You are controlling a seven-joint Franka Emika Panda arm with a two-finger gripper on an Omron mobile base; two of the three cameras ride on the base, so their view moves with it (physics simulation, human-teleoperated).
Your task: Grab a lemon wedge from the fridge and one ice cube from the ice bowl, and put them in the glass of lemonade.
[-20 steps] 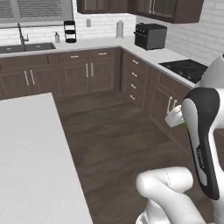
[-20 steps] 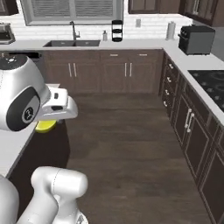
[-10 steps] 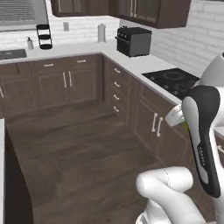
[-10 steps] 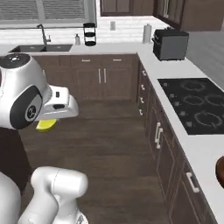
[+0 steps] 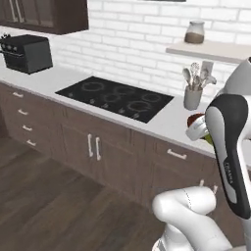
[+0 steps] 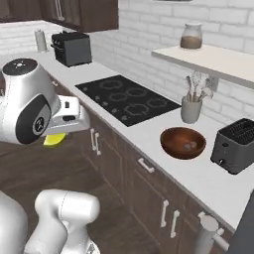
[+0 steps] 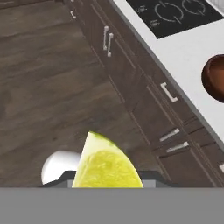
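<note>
You are carrying the lemon wedge [image 7: 106,164] in the gripper [image 6: 55,140]; the jaws are standing narrow and closing on it, and in the hand view the wedge is filling the space just where the finger tips rise. It is hanging over the dark wood floor [image 7: 52,78], in front of the lower cabinets [image 7: 144,100] and well apart from the ice bowl [image 6: 183,143].

I am judging the wedge as light, soft and wet, so it is likely slippery and can squash; you are better holding it by the firmer rind side and not squeezing more.

Further away, the ice bowl is sitting on the white counter [image 6: 163,163], and something small and pale, probably the ice cube [image 6: 187,146], is lying inside it. From the bowl, the grey utensil cup [image 6: 191,109] is just behind, the black toaster [image 6: 235,146] is just to the right, and the black cooktop [image 6: 129,99] is to the left. The cube is probably hard, smooth and slippery; take it across two flat faces
</note>
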